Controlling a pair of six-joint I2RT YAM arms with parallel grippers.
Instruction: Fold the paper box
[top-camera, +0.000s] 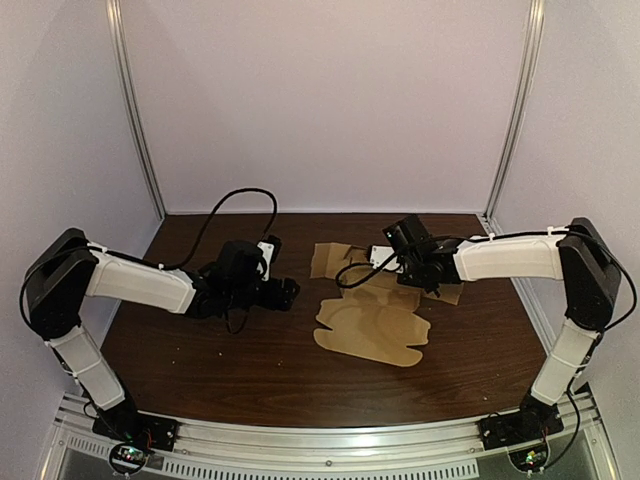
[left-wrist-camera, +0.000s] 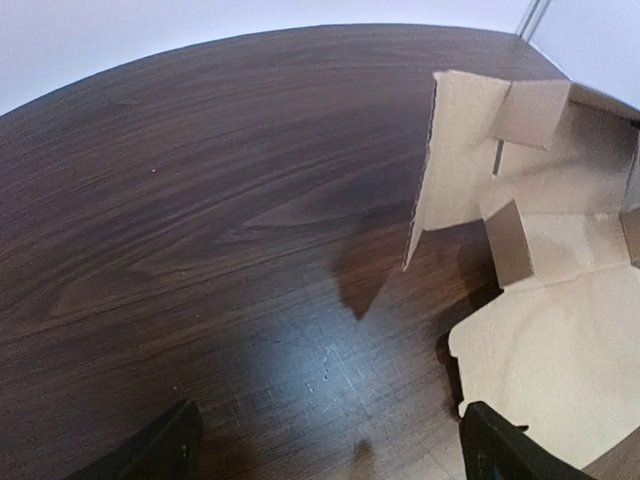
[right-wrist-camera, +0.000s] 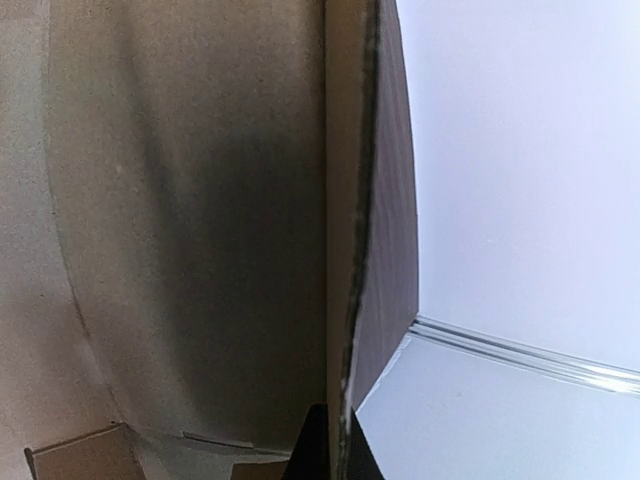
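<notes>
The right end effector (right-wrist-camera: 335, 452), clamped on the paper box (top-camera: 375, 325) wall, should crease squarely; the left end effector (left-wrist-camera: 335, 445), spread apart, should brace.

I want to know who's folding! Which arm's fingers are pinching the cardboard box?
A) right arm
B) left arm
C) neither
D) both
A: the right arm's fingers pinch an edge of the paper box, while the left arm's fingers sit open over bare table.
</notes>
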